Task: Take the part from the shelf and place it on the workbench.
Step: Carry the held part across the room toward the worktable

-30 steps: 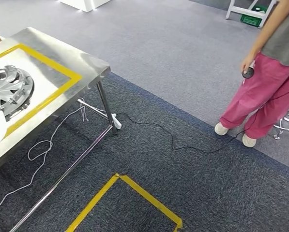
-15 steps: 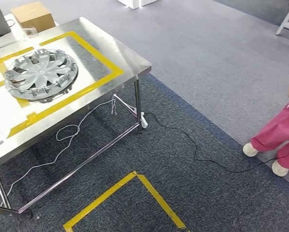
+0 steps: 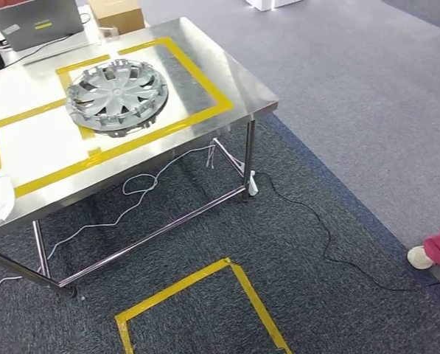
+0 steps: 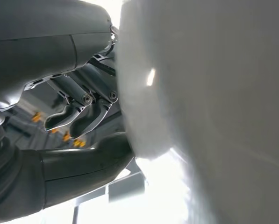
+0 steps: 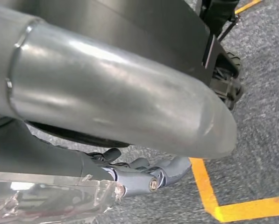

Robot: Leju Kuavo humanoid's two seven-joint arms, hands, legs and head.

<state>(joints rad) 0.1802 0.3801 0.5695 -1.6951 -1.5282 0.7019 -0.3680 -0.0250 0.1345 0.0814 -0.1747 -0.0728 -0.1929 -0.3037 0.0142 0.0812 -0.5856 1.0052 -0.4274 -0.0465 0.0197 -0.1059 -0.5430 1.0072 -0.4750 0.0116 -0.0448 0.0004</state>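
Left hand [image 4: 85, 112] fingers curl against a white rounded part [image 4: 208, 93]; right hand [image 5: 145, 175] grasp indiscernible; silver spoked hubcap [image 3: 117, 96] on steel workbench [image 3: 228, 74]

A steel surface [image 3: 236, 81] on thin metal legs fills the left and far part of the scene, marked with yellow tape lines [image 3: 150, 136]. A silver hubcap [image 3: 117, 96] lies flat on it within the tape. At its far edge sit a laptop [image 3: 37, 22] and a cardboard box [image 3: 116, 12]. The carpeted floor [image 3: 329, 96] carries cables [image 3: 318, 228] and a yellow tape corner [image 3: 228, 269].
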